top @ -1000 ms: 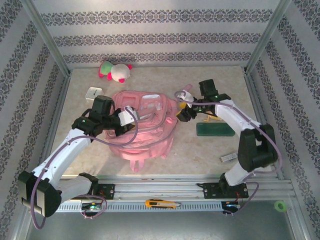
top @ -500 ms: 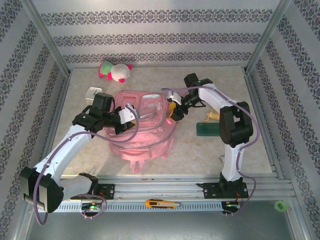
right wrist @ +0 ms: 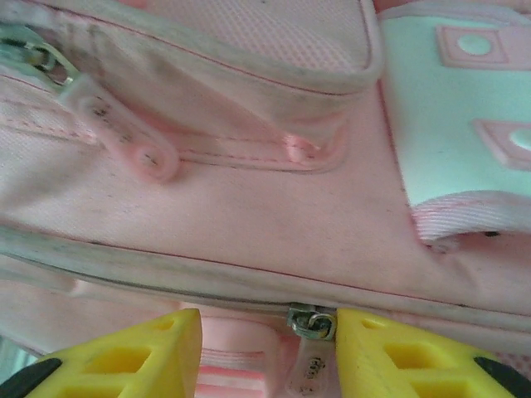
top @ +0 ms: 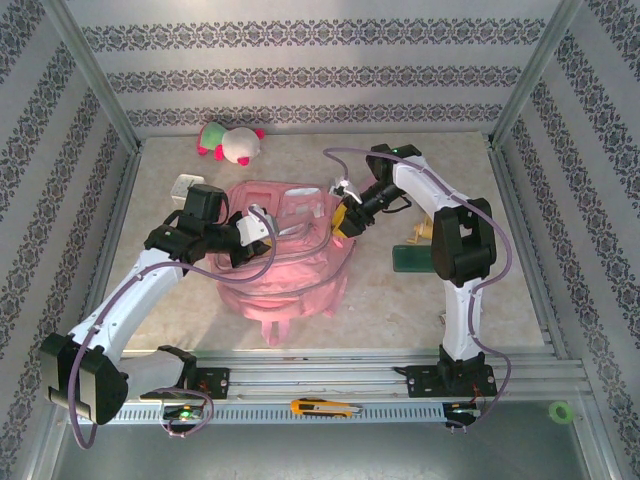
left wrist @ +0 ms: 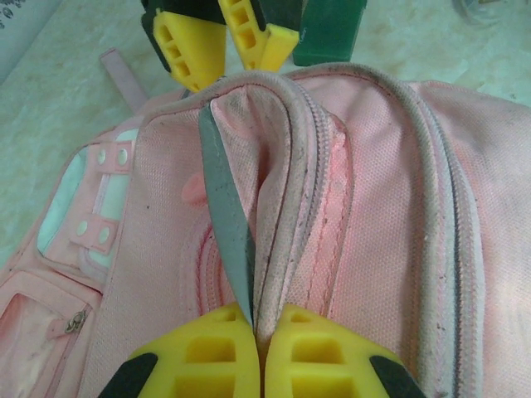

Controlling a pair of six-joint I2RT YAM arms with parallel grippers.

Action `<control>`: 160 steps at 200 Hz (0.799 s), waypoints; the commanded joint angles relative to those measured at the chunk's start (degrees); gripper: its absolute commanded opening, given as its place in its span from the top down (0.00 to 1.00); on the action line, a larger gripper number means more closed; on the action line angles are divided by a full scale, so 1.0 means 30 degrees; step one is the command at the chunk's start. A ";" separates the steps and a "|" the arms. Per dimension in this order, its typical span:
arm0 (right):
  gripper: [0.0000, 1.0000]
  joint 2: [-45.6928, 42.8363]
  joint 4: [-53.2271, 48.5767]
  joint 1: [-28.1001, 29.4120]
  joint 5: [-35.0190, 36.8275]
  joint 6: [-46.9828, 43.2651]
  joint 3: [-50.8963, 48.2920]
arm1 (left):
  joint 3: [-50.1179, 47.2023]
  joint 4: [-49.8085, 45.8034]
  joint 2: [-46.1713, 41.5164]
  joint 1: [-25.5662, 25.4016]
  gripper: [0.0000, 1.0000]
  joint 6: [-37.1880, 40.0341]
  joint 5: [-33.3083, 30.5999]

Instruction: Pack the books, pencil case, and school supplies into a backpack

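What the coming move turns on is the zip slider [right wrist: 311,322]: it sits between the fingers of the right gripper [right wrist: 264,325], closer to the finger on the right of that wrist view, and the zip line it rides runs crosswise, from one finger to the other. The jaws stand apart on either side and neither is seen touching it, so a pinch looks like the next thing, then a pull along the zip. The left gripper [left wrist: 261,319] is clamped together on a grey edge band [left wrist: 228,224] of the backpack [top: 285,270], on the side opposite the right gripper [top: 345,222], which would brace the fabric against that pull. The backpack lies flat mid-desk between the two arms, its main zip closed where the right wrist view shows it. The pencil case [top: 412,260] lies on the desk [top: 400,300] just right of the backpack, long axis left to right, partly behind the right arm, which is the nearer one. Counted: one backpack, one pencil case, two zip pulls in the right wrist view, the second pull [right wrist: 124,137] higher up and to the left
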 commanded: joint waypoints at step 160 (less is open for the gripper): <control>0.43 -0.0677 0.4243 0.1046 0.0958 0.3322 -0.1332 | -0.0586 0.3047 -0.2373 0.1450 1.00 0.0120 0.3037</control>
